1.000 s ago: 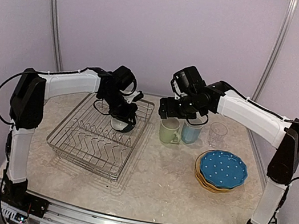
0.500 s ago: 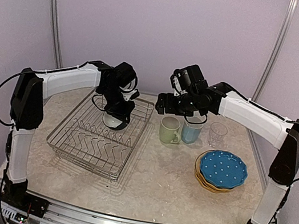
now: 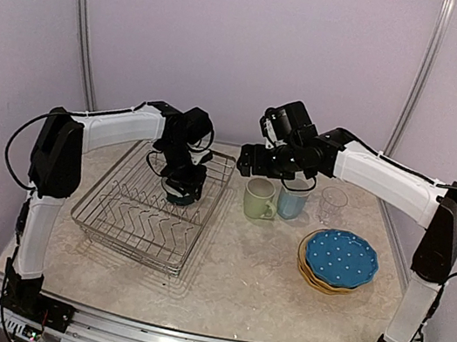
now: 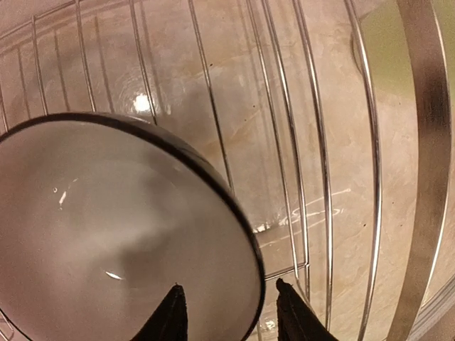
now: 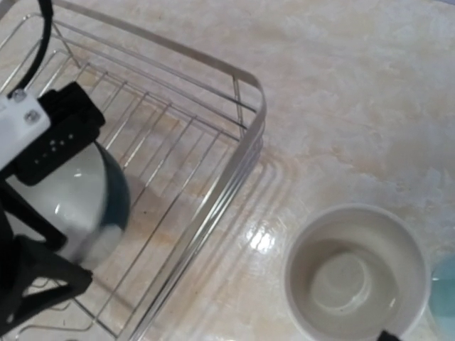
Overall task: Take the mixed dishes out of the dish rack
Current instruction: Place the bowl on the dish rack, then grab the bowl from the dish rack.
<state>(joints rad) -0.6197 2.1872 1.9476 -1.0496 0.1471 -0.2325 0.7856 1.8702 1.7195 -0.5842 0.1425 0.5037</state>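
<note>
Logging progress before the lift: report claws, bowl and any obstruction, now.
Left claw opening around bowl rim; bowl tilted inside dish rack. Right claw by light green mug, open. Nothing seen blocking the lift.

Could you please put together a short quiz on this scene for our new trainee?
1. True or false: the dark-teal bowl lies outside the dish rack.
2. Which plate tops the stack on the table? A orange-yellow dotted; B blue white-dotted plate; C cream floral.
3. Fill in: the fingertips of the left tool stand on either side of the bowl's ____.
Key: 1 false; 2 B; 3 rim.
</note>
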